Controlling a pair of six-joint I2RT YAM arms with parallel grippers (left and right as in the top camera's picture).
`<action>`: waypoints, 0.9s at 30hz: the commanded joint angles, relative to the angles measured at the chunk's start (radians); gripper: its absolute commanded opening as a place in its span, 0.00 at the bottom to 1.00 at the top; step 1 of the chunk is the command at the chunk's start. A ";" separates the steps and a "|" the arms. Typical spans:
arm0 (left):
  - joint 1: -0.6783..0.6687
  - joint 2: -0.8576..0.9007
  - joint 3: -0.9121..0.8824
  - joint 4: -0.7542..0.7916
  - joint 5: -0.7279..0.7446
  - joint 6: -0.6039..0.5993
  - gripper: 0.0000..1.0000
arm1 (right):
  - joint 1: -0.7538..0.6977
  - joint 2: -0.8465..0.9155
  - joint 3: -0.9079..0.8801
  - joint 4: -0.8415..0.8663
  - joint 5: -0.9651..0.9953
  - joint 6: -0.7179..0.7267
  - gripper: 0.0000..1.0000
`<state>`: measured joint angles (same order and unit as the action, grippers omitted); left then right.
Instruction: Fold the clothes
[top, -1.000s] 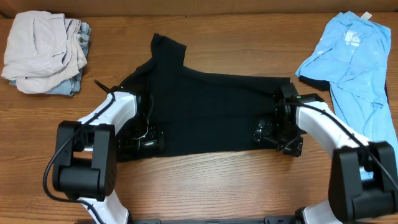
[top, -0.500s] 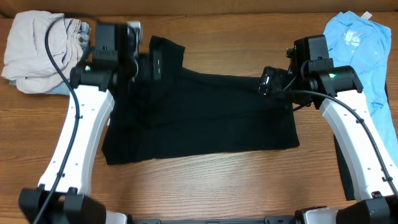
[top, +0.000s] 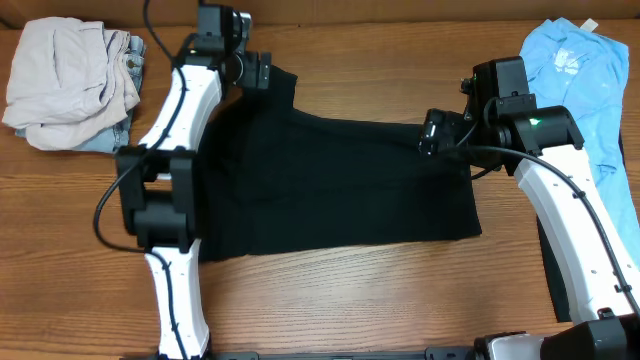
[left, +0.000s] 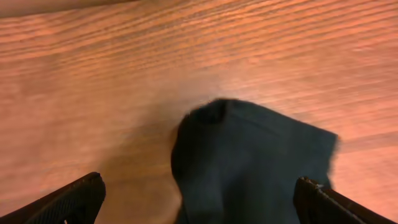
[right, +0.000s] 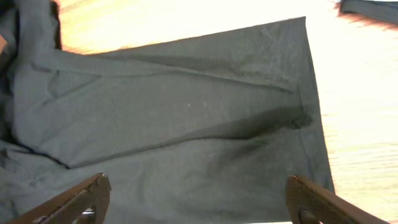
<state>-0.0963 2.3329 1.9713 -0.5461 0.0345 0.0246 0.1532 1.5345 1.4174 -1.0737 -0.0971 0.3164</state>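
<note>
The plain black short-sleeved fabric T-shirt (top: 330, 185) lies spread flat in the middle of the brown wooden table (top: 350, 295); the left gripper (top: 253, 72) hovers over its far-left sleeve, jaws wide apart and empty; the right gripper (top: 432, 133) hangs over its far-right edge, jaws likewise apart, clamping nothing; 1 crumpled light blue shirt (top: 570, 85) lies at the table's right end

Left arm stretched long, left gripper (top: 258, 72) spread wide over the black T-shirt (top: 330, 180)'s far sleeve; right gripper (top: 432, 132) gapes above its opposite corner.
</note>
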 joint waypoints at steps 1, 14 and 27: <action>0.005 0.042 0.060 0.043 -0.019 0.025 1.00 | 0.003 0.000 0.009 -0.003 0.018 -0.003 0.92; 0.005 0.141 0.061 0.058 0.044 0.023 0.72 | 0.003 0.000 0.009 -0.004 0.055 -0.003 0.91; 0.003 0.060 0.090 0.051 0.030 -0.100 0.04 | 0.003 0.048 0.008 0.047 0.076 -0.003 0.83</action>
<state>-0.0963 2.4702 2.0224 -0.4850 0.0708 -0.0116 0.1532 1.5433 1.4174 -1.0428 -0.0467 0.3153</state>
